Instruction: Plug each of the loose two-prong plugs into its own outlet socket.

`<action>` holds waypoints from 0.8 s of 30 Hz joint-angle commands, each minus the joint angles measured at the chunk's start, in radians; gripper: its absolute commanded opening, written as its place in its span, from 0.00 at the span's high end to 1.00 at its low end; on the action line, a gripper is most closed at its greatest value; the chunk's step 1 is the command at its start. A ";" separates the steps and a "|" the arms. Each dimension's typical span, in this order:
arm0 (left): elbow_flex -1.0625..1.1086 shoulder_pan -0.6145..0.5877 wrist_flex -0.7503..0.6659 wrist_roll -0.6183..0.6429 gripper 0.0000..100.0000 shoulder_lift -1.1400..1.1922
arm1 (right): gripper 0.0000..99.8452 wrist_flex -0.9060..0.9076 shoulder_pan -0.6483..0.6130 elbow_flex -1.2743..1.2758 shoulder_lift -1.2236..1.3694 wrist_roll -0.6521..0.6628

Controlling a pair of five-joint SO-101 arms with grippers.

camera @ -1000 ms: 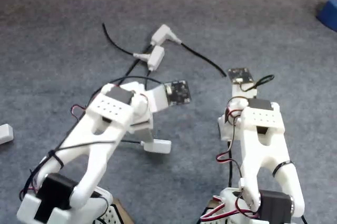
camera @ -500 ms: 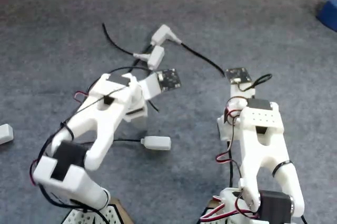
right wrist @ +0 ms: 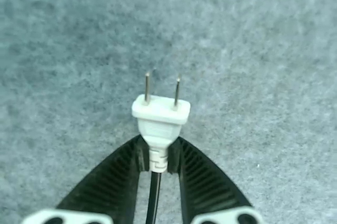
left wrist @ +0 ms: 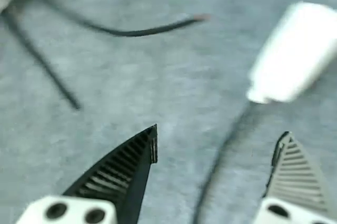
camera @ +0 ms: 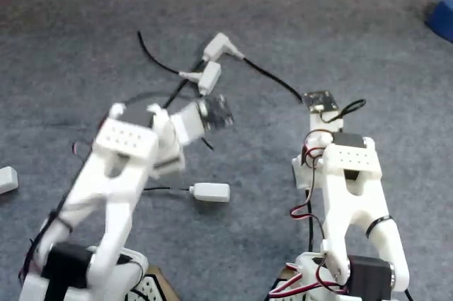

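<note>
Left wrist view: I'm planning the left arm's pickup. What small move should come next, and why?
Probably ease the left gripper forward and toward the white connector body until it sits between the fingers. The fingers are open, its black cable runs through the gap, and the body lies beyond the pale finger's tip, ungripped.

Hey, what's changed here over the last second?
The left arm swung its wrist back and leftward in the high view, away from the white connector, which lies free on the carpet. Its claw is open. The right claw stayed put, shut on its two-prong plug. The black cord didn't move.
</note>
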 commanded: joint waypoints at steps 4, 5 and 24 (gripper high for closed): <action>0.142 0.110 -0.054 0.055 0.66 -0.117 | 0.99 -0.007 -0.005 -0.004 -0.027 0.012; 0.150 0.120 -0.061 0.055 0.66 -0.117 | 0.99 -0.007 -0.005 -0.004 -0.027 0.012; -0.272 0.133 -0.180 0.087 0.66 0.418 | 0.99 -0.008 -0.015 0.028 -0.033 0.043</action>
